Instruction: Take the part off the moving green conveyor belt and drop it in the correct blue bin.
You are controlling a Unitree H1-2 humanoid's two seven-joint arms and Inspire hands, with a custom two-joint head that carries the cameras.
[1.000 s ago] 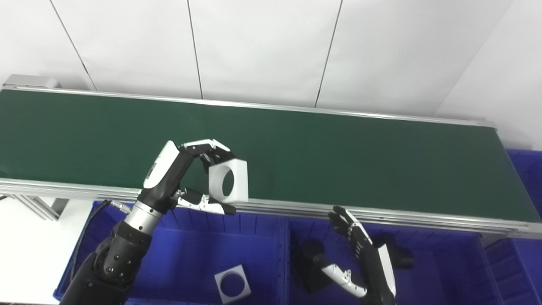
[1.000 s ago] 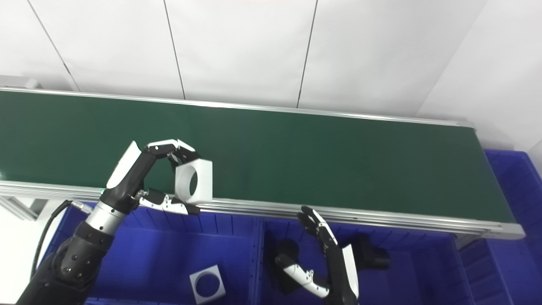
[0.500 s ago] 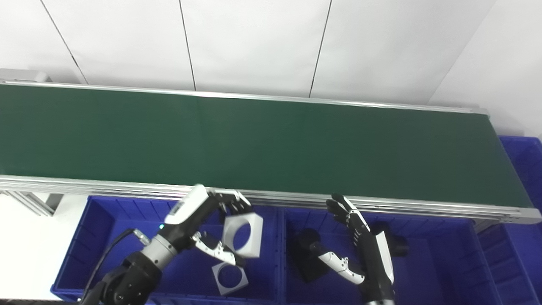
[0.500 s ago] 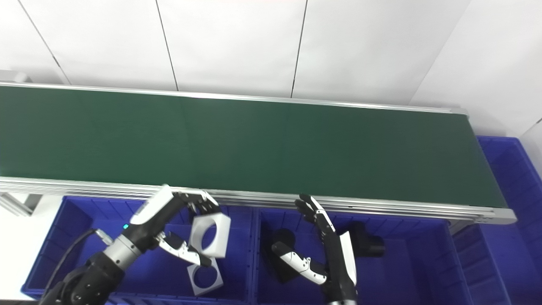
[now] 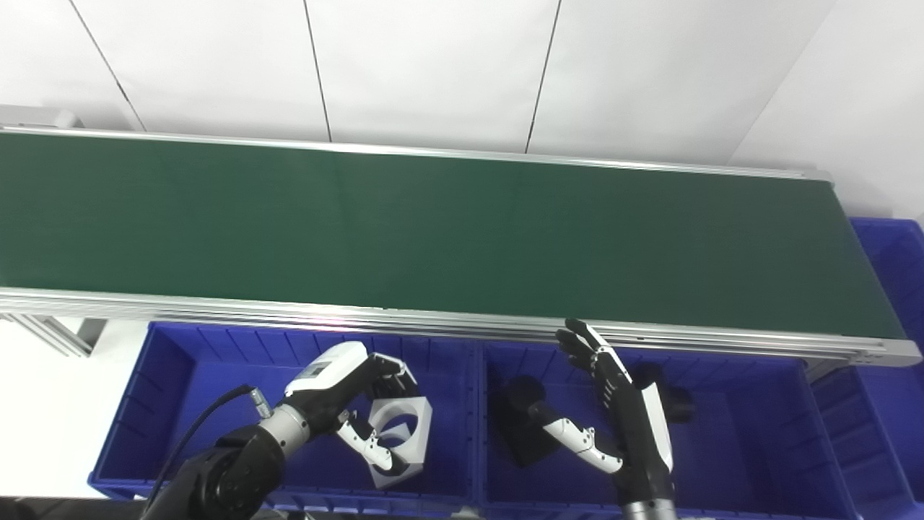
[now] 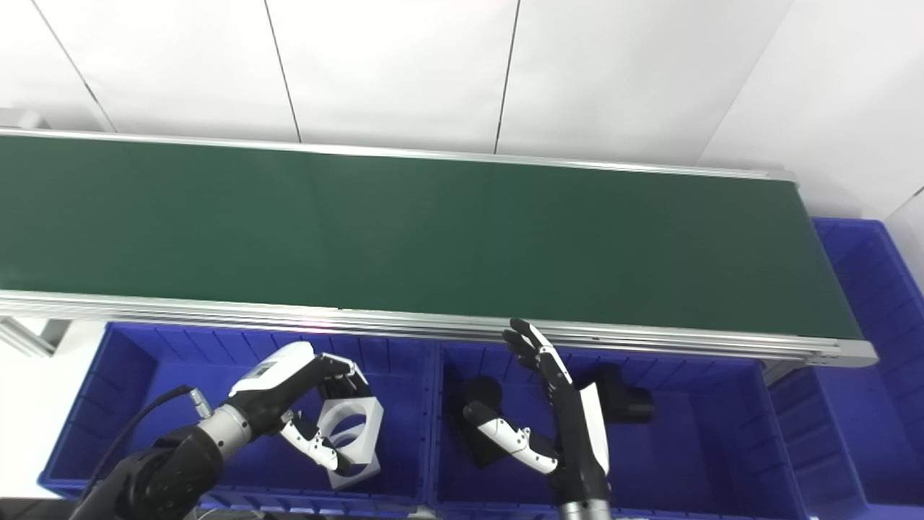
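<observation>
Left hand (image 5: 359, 404) grips the white block (image 5: 399, 435) low inside the left bin (image 5: 173, 375), near its right wall, right hand (image 5: 613, 404) idle with fingers spread over the next bin (image 5: 787, 440); releasing now risks it landing on the white part beneath.

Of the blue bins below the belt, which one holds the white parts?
The left blue bin, under the left robot hand, which grips a white part over another white one. The middle blue bin holds only black parts.
</observation>
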